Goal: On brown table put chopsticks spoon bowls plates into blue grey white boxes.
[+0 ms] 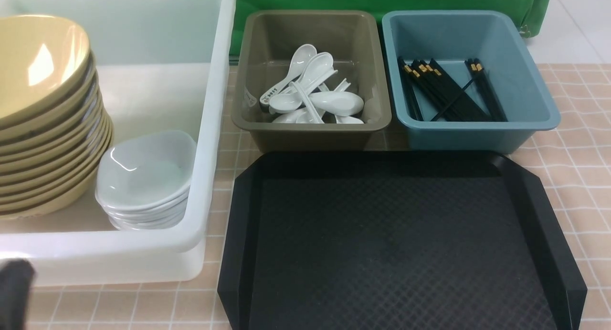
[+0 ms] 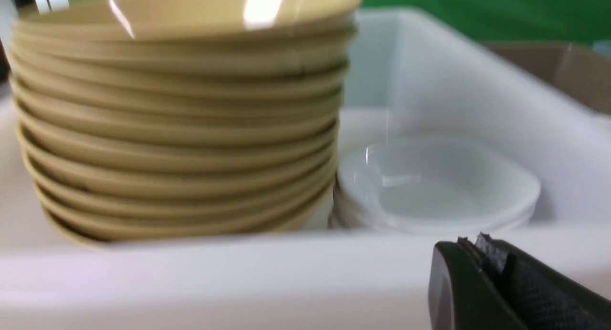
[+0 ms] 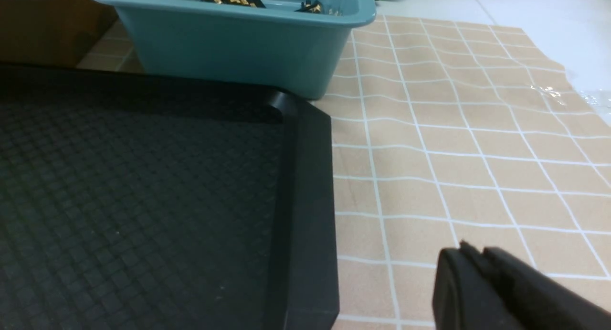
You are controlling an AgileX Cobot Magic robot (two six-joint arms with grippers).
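Three boxes on your counter (image 1: 573, 177): white box (image 1: 210, 129) holds stacked plates (image 1: 43, 120) and bowls (image 1: 143, 177); grey box (image 1: 248, 105) spoons (image 1: 315, 93); blue box (image 1: 534, 96) chopsticks (image 1: 448, 91). Left fingers (image 2: 477, 253) pressed together, empty, outside the white box; right fingers (image 3: 470, 258) look nearly together, empty.

The front camera is looking forward and down from between the arms, taking in the white box (image 1: 210, 129), grey box (image 1: 248, 120), blue box (image 1: 539, 115) and black tray (image 1: 238, 215). The left wrist camera is sitting low and close at the white box (image 2: 238, 277), near wall, facing in. The right wrist camera is hanging low over the table (image 3: 468, 143), sharing the tray's (image 3: 310, 177) right corner and the blue box (image 3: 229, 48) with the front view.
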